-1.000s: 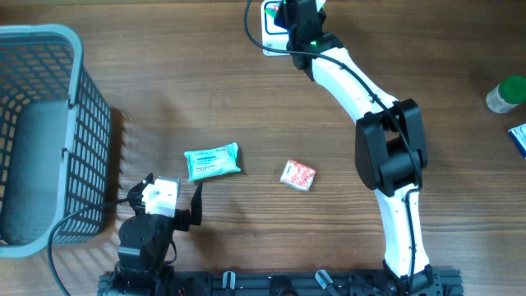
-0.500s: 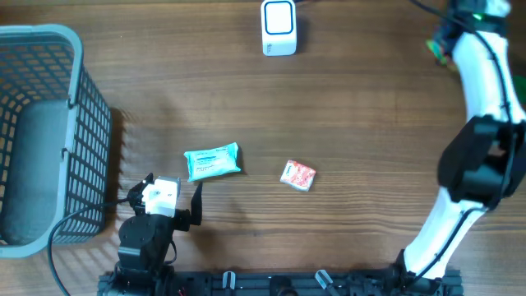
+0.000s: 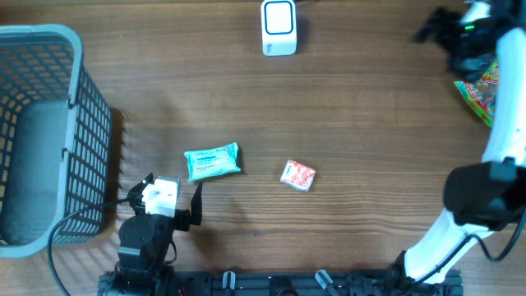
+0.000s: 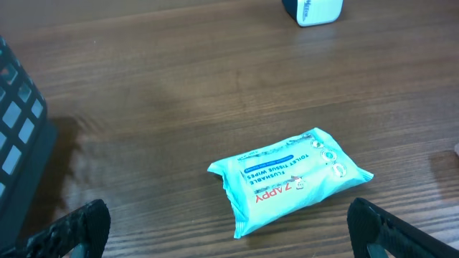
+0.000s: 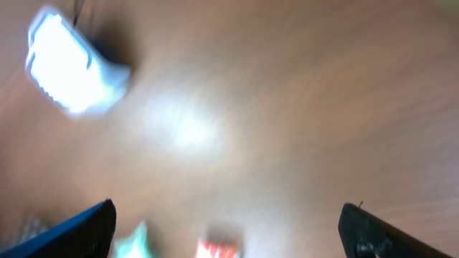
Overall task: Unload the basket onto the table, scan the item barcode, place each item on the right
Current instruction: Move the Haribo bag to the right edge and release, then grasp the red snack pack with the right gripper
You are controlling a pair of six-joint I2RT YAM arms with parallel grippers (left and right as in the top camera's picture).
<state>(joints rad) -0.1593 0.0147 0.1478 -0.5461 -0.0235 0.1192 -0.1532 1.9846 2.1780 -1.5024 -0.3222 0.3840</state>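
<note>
Wood-grain table (image 3: pixel 370 164), crinkly teal pack (image 3: pixel 212 161) (rectangular)

Basket (image 3: pixel 92 123): one, at the left edge of the desk (image 3: pixel 370 164).
Scanner (image 3: pixel 279 26): one, white, at the far edge.
Wipes pack (image 3: pixel 212 161): one, teal.
Red packet (image 3: pixel 297 175): one, small.
Green-and-red bag (image 3: pixel 477 92): one, at the right edge.
Robot arms: two, the left arm (image 3: pixel 148 234) and the right arm (image 3: pixel 505 123).
Packaged goods in all: three.

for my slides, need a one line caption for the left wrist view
Open left fingers frame a teal wipes pack lying on the wooden table, white scanner beyond.
</note>
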